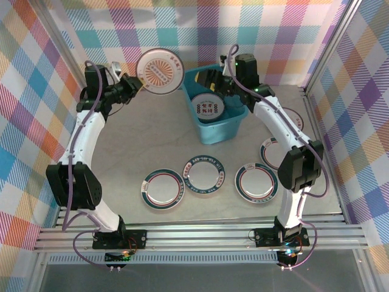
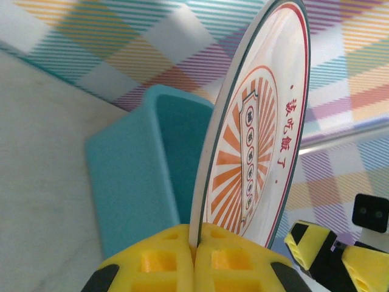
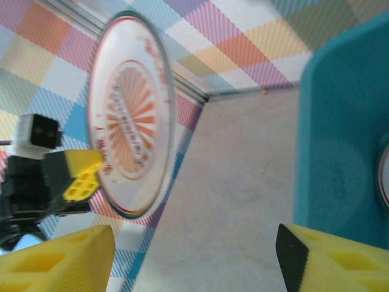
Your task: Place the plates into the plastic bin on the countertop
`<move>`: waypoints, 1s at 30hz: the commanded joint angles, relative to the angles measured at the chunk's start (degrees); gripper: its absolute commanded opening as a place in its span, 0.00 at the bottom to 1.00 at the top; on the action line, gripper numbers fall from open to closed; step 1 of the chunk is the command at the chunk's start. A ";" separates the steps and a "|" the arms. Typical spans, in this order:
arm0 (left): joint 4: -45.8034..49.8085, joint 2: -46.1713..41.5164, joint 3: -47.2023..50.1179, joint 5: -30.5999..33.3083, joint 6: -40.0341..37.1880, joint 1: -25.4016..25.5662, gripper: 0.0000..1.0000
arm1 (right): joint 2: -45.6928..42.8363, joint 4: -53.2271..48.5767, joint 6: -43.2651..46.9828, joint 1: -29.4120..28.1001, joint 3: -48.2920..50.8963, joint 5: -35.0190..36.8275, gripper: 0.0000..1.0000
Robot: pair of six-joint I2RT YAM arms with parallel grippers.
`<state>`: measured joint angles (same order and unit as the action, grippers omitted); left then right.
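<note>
Two claws, both mine, entered in turn.

Left claw (image 2: 196, 246): yellow fingers pressed together on the lower rim of a round white plate with an orange sunburst centre (image 2: 255, 140). The plate stands on edge straight up from the fingertips, lifted off the surface.

Right claw (image 3: 194, 255): yellow fingers spread wide with nothing between them, hanging over the far end of the teal-blue rectangular plastic bin (image 1: 222, 131).

Bin: just beyond my left claw and to its right, under my right one. It holds one item, a round white plate with red characters (image 1: 208, 107).

Surface: flat, pale grey-beige marbled countertop (image 1: 140, 140).

On the surface, three plates lie flat in a row well behind both claws, toward my bases:
- teal-rimmed plate (image 1: 163, 189)
- dark-rimmed plate (image 1: 205, 173)
- red-ringed plate (image 1: 256, 182)

The first two meet at their rims; whether they overlap, I cannot tell.

Two part-hidden plates (image 1: 269, 152) lie behind my right claw and out to its right, partly covered by my right arm.

Room: plaid walls (image 1: 36, 91) in pink, orange, teal, purple and white on three sides. Aluminium rails (image 1: 200, 234) run along the near edge and up the corners.
</note>
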<state>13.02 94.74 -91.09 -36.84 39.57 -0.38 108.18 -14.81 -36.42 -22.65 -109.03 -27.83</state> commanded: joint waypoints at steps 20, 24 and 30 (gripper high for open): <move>-11.68 5.53 -6.07 -9.58 4.71 5.87 0.00 | 2.47 4.21 -7.27 0.24 -0.39 4.36 0.41; -9.73 5.73 -6.23 -8.98 3.58 6.53 0.00 | 2.56 7.26 -9.21 0.24 1.04 4.29 0.34; -6.59 5.32 -6.77 -7.08 0.95 7.33 0.00 | 3.09 9.16 -10.96 0.24 1.41 4.20 0.15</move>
<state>6.52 100.68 -94.74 -43.42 42.54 6.02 110.32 -8.62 -46.26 -22.65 -107.98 -24.10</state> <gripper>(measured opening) 0.056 0.161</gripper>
